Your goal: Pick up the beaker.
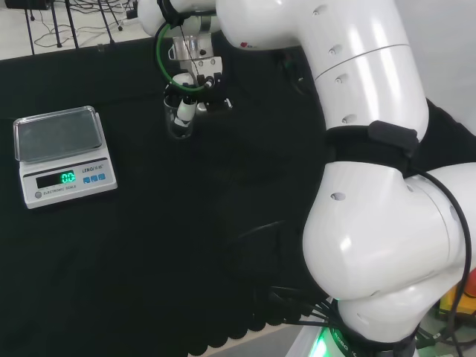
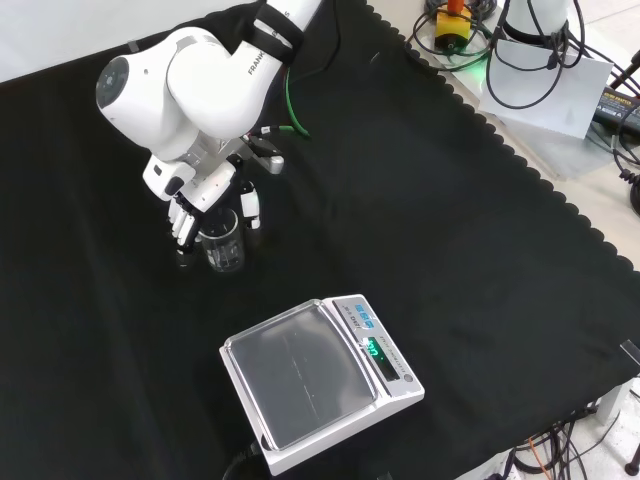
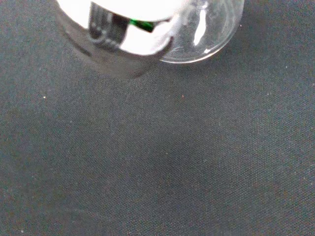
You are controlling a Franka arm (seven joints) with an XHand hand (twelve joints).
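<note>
The beaker [image 2: 223, 244] stands upright on the black worktop [image 2: 420, 220], beyond the far corner of the scale [image 2: 318, 382] in the front view and well apart from it. The hand [image 2: 200, 196] sits right at the beaker: fingers [image 2: 183, 225] reach down along the side away from the scale's display, the thumb [image 2: 251, 206] on the opposite side, so the glass lies between them. The digits look partly curled around it, but whether they touch the wall I cannot tell. The beaker's long axis is vertical, so closing sideways should suit.
</note>
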